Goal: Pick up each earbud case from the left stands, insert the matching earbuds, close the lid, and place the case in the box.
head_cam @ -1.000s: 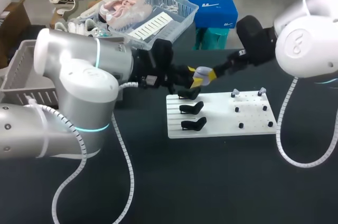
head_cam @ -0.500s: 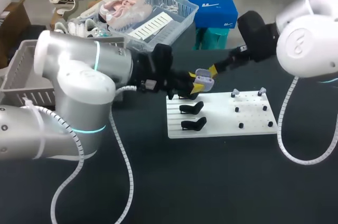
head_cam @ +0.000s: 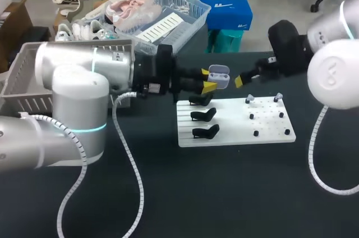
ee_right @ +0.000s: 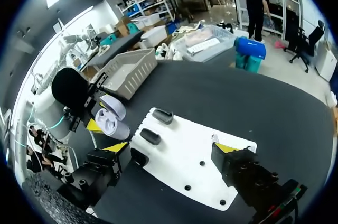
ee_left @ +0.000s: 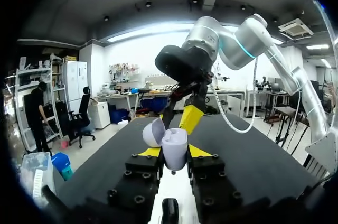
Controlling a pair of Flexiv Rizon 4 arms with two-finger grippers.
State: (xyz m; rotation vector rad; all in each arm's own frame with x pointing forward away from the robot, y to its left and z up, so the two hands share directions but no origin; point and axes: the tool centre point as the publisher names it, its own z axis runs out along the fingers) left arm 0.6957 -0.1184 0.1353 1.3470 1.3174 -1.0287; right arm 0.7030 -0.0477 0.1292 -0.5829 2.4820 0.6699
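Note:
My left gripper [head_cam: 208, 82] is shut on a lavender earbud case [head_cam: 218, 76] and holds it above the far edge of the white board [head_cam: 235, 131]. The case's lid stands open [ee_left: 154, 132] above its body [ee_left: 174, 149], which sits between my yellow fingertips. A short way to the right of the case, my right gripper [head_cam: 242, 79] hangs open, apart from it; its own view shows the case [ee_right: 108, 119] ahead of one finger. Two small earbuds [head_cam: 250, 99] [head_cam: 278, 97] sit on pegs at the board's far right. Three black stands [head_cam: 203, 115] line the board's left side.
A grey slatted crate [head_cam: 22, 75] stands at the table's left edge, behind my left arm. The board's right half has several small black pegs [head_cam: 256, 133]. Dark bare tabletop [head_cam: 224, 193] lies in front of the board.
My right gripper has drawn back to the right, away from the case. My left gripper has kept its hold and raised the case slightly.

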